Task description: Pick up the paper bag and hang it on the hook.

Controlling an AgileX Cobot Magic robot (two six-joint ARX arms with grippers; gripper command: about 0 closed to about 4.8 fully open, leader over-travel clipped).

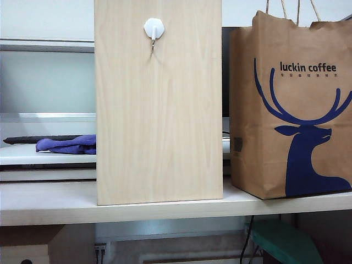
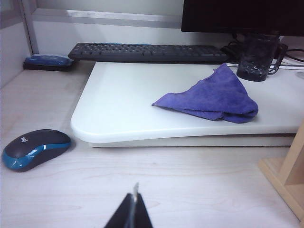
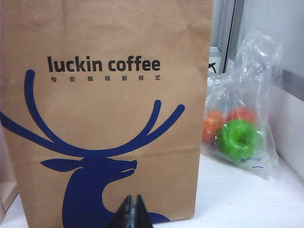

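- Left gripper [image 2: 133, 209]: tips pressed together, empty, low over the desk, near a mouse [image 2: 35, 148].
- Right gripper [image 3: 132, 211]: tips together, empty, facing the bag [image 3: 104, 95].
- Bag stands upright right of the board [image 1: 158, 110]; hook [image 1: 154, 28] is bare.

1. The left gripper [image 2: 132, 211] shows in the left wrist view as two black fingers tapering to a narrow point, with a thin pale metallic sliver at the tip.
2. The right gripper [image 3: 132, 212] shows in the right wrist view as two matching matte black, wedge-shaped fingers.
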